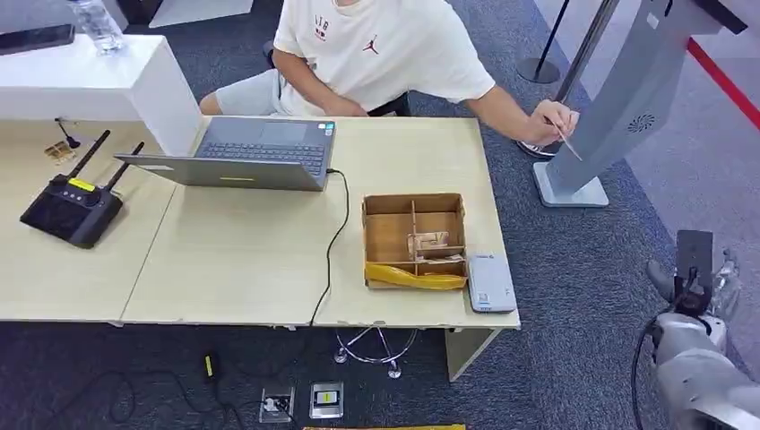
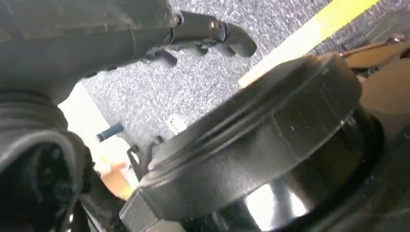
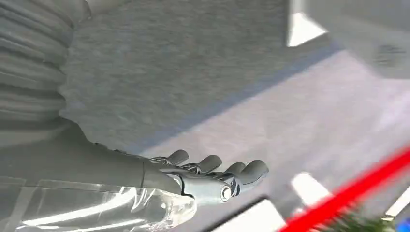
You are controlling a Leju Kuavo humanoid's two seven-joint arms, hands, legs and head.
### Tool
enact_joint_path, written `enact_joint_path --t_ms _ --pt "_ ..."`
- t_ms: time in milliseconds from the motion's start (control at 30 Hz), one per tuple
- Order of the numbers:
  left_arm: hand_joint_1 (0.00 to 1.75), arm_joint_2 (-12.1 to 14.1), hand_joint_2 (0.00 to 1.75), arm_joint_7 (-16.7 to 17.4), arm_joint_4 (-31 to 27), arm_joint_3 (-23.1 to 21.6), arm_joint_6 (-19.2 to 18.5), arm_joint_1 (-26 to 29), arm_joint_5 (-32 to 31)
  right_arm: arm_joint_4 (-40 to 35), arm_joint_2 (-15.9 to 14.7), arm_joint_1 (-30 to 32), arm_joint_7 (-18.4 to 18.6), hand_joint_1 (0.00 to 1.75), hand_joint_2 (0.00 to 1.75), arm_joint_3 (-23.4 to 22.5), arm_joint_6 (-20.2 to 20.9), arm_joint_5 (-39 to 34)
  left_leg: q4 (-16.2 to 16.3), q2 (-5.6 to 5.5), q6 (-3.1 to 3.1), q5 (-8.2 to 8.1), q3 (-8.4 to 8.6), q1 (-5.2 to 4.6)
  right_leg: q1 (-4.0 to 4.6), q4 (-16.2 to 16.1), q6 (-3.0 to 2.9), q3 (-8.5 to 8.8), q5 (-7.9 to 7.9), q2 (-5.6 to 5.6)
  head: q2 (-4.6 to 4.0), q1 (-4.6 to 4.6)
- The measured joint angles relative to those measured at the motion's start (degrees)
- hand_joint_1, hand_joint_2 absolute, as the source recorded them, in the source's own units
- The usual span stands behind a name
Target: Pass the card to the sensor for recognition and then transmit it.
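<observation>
A person in a white shirt sits behind the table and holds a thin pale card [image 1: 567,143] in front of the tilted grey sensor stand [image 1: 627,98] on the carpet to the right of the table. My right hand [image 1: 695,279] hangs low at the far right, well short of the card and stand. In the right wrist view, my right hand [image 3: 208,176] has its fingers stretched out over the carpet with nothing in them. My left hand [image 2: 203,31] hangs over grey carpet with its fingers apart and empty. A small white flat device [image 1: 490,282] lies on the table's near right corner.
On the beige table [image 1: 233,260] stand a compartmented cardboard box [image 1: 414,235] with a yellow item [image 1: 414,278] along its front, an open laptop [image 1: 260,152] with a black cable, and a black antenna device [image 1: 72,206]. A red barrier belt [image 1: 721,81] runs behind the stand.
</observation>
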Motion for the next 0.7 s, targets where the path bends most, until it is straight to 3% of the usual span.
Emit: enact_joint_path --t_ms 200,400,700 --pt "0.00 0.0 0.00 0.0 0.0 0.0 0.0 0.0 -1.2 0.9 3.5 -6.0 -0.7 0.00 1.75 5.0 -3.7 0.1 0.0 -0.09 -0.01 0.07 -0.05 0.02 0.02 0.1 0.01 -0.03 0.03 -0.05 0.00 0.00" --pt "0.00 0.0 0.00 0.1 0.0 -0.5 0.0 -0.8 -2.8 1.4 10.0 -9.9 -1.5 0.00 1.75 14.6 -9.1 0.2 0.0 -0.15 -0.04 0.12 -0.04 0.07 0.06 0.1 0.00 -0.04 0.03 -0.07 0.00 0.02" --pt "0.00 0.0 0.00 0.5 0.0 -1.1 0.0 -1.2 -3.2 1.7 14.9 -11.3 -2.3 0.00 1.75 25.1 -9.9 0.2 0.0 -0.20 -0.05 0.13 -0.04 0.05 0.04 0.1 0.00 -0.03 0.03 -0.09 0.00 0.04"
